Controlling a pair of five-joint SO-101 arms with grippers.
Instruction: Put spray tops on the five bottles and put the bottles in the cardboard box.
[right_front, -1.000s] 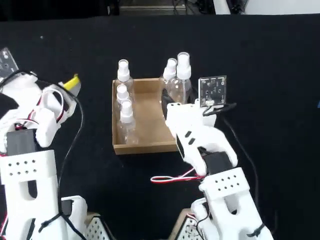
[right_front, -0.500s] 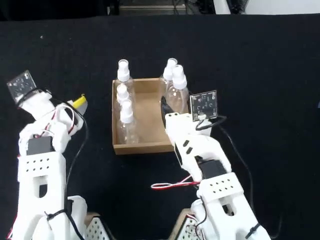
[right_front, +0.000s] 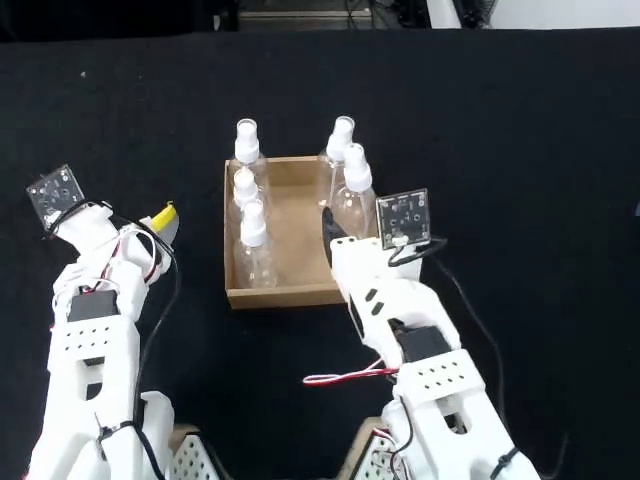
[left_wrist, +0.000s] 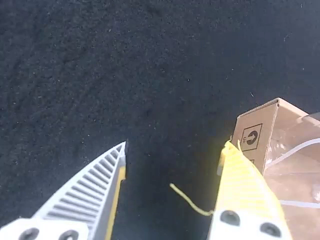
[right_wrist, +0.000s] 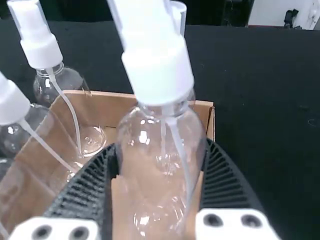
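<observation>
High view: the cardboard box (right_front: 283, 296) sits mid-frame on the black surface (right_front: 520, 130). Three bottles (right_front: 247, 205) line its left wall. The right pincer (right_front: 345, 222) is clamped on the nearer right-hand bottle (right_front: 352, 190).

Left wrist view: the left pincer (left_wrist: 172, 165) is apart beside the box's corner.

Right wrist view: black fingers (right_wrist: 90, 185) press that bottle's sides.

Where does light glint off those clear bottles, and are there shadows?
Right wrist view: small white glints on the belly of the held bottle; high view: the black table shows no shadows; left wrist view: a darker patch beside the cardboard box.
</observation>
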